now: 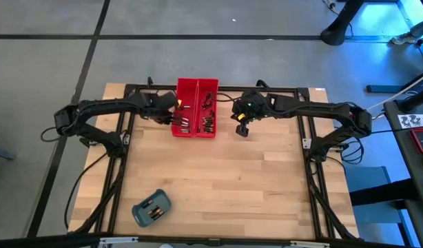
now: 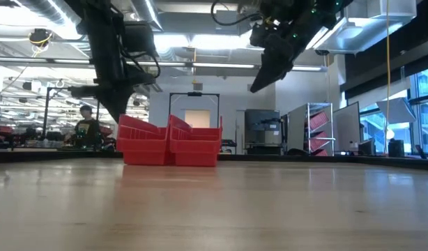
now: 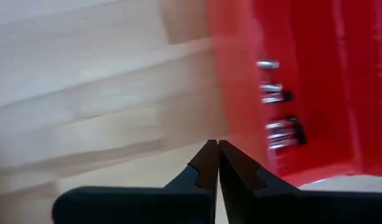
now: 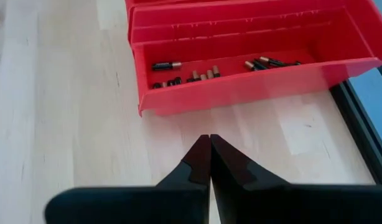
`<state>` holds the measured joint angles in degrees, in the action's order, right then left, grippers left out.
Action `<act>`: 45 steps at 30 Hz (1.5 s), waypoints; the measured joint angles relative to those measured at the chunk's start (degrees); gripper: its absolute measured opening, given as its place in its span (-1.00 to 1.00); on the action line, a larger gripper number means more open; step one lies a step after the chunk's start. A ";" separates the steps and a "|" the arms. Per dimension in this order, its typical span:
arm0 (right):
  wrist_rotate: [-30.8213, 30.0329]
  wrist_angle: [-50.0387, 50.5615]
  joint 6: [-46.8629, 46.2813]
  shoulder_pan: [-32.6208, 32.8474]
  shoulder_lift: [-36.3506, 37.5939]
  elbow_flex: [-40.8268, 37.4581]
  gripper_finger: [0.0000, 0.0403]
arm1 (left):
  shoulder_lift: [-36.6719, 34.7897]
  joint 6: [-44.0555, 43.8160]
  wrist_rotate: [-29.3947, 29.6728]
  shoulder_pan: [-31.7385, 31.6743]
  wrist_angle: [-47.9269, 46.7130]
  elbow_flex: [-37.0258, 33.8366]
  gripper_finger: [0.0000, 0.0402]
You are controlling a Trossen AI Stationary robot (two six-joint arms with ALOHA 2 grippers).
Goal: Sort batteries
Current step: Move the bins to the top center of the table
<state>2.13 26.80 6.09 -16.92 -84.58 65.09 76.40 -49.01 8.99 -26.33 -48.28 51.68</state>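
From my station I see my left gripper [image 3: 213, 163] with its two dark fingers pressed tip to tip and nothing between them, hanging beside the outer wall of the left-hand long red plastic tray [image 1: 186, 110]; my right gripper [image 4: 209, 158] is clenched just as empty, raised above the bare planks near the right-hand long red plastic tray [image 4: 253, 78]. Working outward, the tiny cylindrical batteries [image 4: 203, 73], silvery to dark with coppery ends, lie loose along the floors of both trays, and a few more sit in the small blue-grey rounded tray [image 1: 151, 207] well apart from the arms, at the near edge of the pale wooden table [image 1: 218, 179]. I judge these cells to be stiff, smooth and light for the gripper, apt to roll and to squirt out of a pinch taken near an end, so I would close across the middle of the barrel, jaws square to its long axis, picking one that lies clear of its neighbours and of the tray wall. I can read no brand or marking on any cell or tray; the cells are too small here, and the left wrist view is probably too smeared to show print anyway.
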 joint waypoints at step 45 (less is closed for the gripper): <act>0.00 -6.15 -5.82 0.06 0.11 -0.27 -0.95 | -7.99 -19.01 -7.73 55.03 -16.40 11.52 -0.97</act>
<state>2.13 20.65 0.27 -16.86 -84.47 64.82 68.41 -68.02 1.27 28.70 -64.67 63.20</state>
